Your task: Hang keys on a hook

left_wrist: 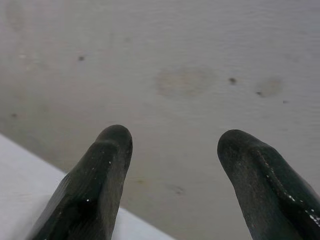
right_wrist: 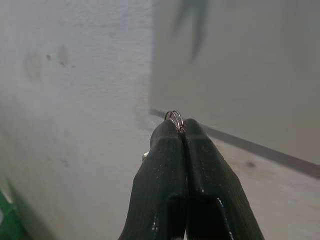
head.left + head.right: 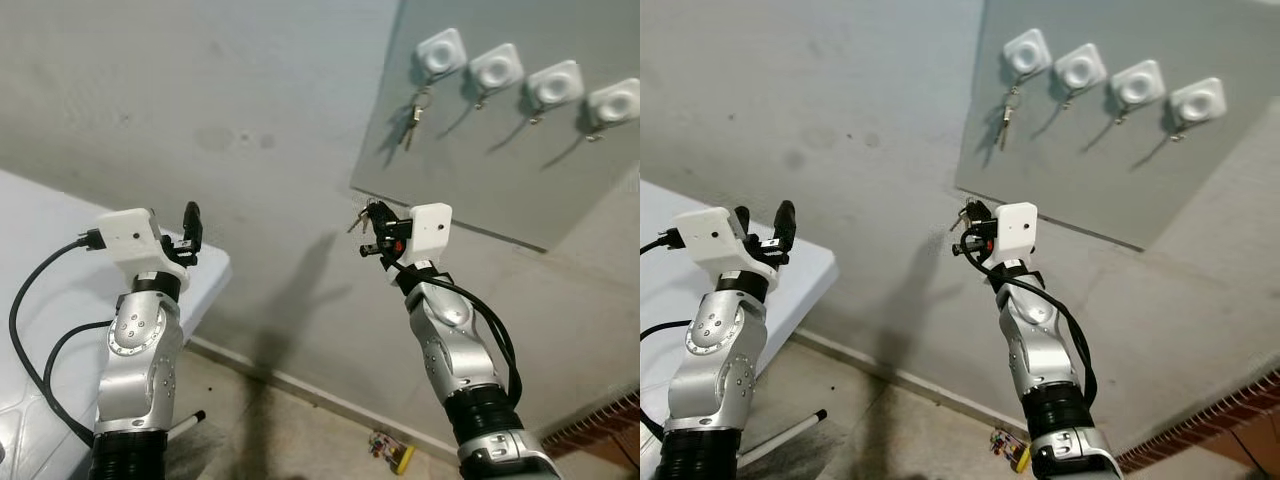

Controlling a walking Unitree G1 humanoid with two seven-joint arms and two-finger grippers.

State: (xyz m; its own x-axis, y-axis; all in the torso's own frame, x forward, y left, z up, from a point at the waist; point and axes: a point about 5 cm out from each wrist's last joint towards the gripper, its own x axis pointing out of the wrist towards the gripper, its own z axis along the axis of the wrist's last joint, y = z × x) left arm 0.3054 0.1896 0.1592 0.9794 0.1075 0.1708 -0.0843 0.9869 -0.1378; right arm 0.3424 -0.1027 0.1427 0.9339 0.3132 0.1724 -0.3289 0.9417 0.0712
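My right gripper (image 3: 372, 222) is raised before the wall, shut on a set of keys (image 3: 358, 219); the key ring (image 2: 174, 118) pokes out between its fingertips. It sits below and left of a grey board (image 3: 520, 170) carrying several white hooks. The leftmost hook (image 3: 441, 53) holds another bunch of keys (image 3: 414, 112). The hook beside it (image 3: 497, 68) and the two further right (image 3: 555, 84) hang bare. My left gripper (image 3: 190, 228) is open and holds nothing, raised over the corner of a white table (image 3: 205, 275).
The white table (image 3: 810, 270) runs along the left. A white stick (image 3: 780, 435) lies on the floor beneath it. A small colourful object (image 3: 392, 452) rests on the floor by the skirting. Brick edging (image 3: 600, 425) shows at the lower right.
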